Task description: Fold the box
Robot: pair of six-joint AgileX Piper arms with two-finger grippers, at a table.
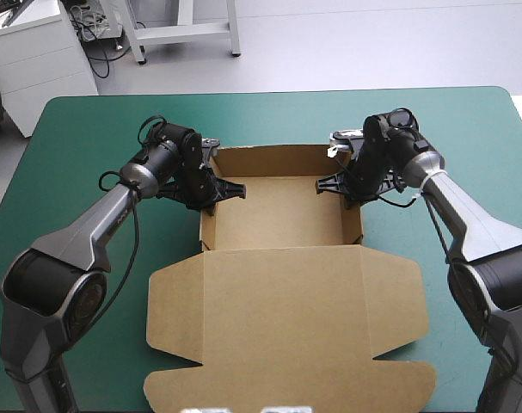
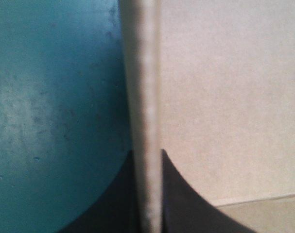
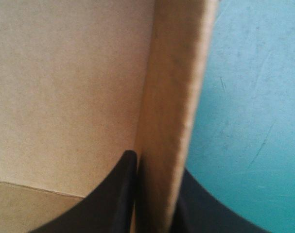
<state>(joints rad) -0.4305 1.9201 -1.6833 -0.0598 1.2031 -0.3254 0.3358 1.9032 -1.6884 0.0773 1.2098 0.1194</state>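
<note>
box point(image 1: 278, 284): brown board, matt, papery, faintly grained, without gloss
wall top point(image 2: 146, 97): paler than the faces, slightly rough, soft along the fold
bench cover point(image 1: 467, 120): teal-green, smooth, dull sheen, with fine scuffs and hairline scratches close up
jaws: black, smooth, matt; plastic or rubber, cannot tell
left arm point(image 1: 89, 228), right arm point(image 1: 475, 219): grey shells, hard, smooth, satin sheen; dark joint housings, somewhat glossy

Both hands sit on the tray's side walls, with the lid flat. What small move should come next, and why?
Probably open both hands and lift them clear. On the box, the left hand is shut on the left wall and the right hand on the right wall; both walls stand upright, the lid lies flat, so the tray looks formed.
</note>
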